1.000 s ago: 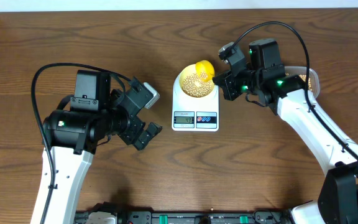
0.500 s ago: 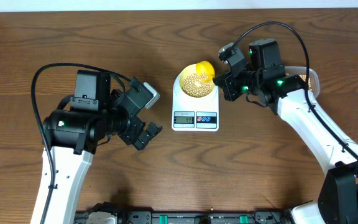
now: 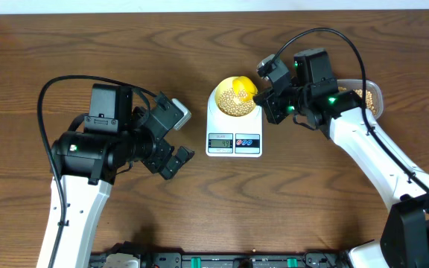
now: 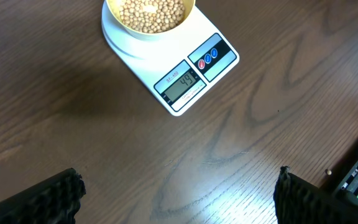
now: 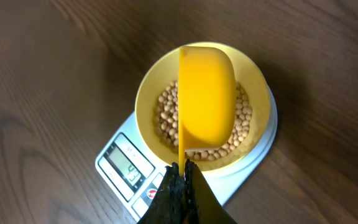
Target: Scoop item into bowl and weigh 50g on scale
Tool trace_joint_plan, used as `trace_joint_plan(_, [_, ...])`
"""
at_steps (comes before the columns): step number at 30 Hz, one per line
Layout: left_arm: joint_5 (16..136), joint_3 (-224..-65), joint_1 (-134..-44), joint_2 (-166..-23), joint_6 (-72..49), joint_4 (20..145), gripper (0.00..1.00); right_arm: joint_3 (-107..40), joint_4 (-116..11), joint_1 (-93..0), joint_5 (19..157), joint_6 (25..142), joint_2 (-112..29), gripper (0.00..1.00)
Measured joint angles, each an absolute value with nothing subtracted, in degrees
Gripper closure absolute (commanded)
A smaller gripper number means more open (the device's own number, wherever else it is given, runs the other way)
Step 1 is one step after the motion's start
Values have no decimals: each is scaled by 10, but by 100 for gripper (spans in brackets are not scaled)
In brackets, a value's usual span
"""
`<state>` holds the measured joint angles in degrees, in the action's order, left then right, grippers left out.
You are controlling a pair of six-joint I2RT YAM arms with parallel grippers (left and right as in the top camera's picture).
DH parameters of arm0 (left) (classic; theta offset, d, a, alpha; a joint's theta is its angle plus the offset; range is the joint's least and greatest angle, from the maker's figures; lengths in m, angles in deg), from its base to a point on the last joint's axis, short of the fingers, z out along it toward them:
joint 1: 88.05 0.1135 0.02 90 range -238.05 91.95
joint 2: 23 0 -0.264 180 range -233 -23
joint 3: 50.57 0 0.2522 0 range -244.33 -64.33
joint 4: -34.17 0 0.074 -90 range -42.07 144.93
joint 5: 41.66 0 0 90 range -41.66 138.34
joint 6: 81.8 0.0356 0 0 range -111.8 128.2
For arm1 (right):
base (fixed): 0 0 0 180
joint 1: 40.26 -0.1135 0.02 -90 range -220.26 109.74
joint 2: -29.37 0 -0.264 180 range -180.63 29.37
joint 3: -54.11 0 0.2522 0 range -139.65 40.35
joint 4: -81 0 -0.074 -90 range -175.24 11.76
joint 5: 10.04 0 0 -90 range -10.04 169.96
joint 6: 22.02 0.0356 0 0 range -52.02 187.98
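Observation:
The white scale [image 3: 234, 132] stands mid-table with the pale yellow bowl [image 3: 220, 102] on its platform. The bowl holds many beige beans [image 3: 234, 103]. The display [image 4: 180, 85] reads 49. My right gripper [image 3: 265, 95] is shut on the thin handle of a bright yellow scoop [image 3: 244, 84], held tipped over the bowl's far right rim. In the right wrist view the scoop [image 5: 207, 96] hangs over the beans [image 5: 244, 121], pinched by my gripper [image 5: 183, 169]; the bowl [image 5: 146, 93] and scale [image 5: 126, 165] lie below. My left gripper [image 3: 171, 141] is open and empty, left of the scale; its fingers [image 4: 179, 193] frame bare wood.
A clear plastic tub [image 3: 372, 98] with more beans sits at the far right, mostly behind my right arm. A black rail [image 3: 222, 260] runs along the table's front edge.
My right gripper has shifted slightly left and rotated, tipping the scoop further over the bowl. The left arm has not moved.

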<state>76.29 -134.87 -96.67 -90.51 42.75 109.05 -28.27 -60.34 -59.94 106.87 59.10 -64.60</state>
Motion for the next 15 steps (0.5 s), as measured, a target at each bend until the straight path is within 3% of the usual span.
trace_joint_plan(15, [763, -1349, -967, -905, 427, 1091, 0, -283, -603, -603, 1063, 569, -646, 99])
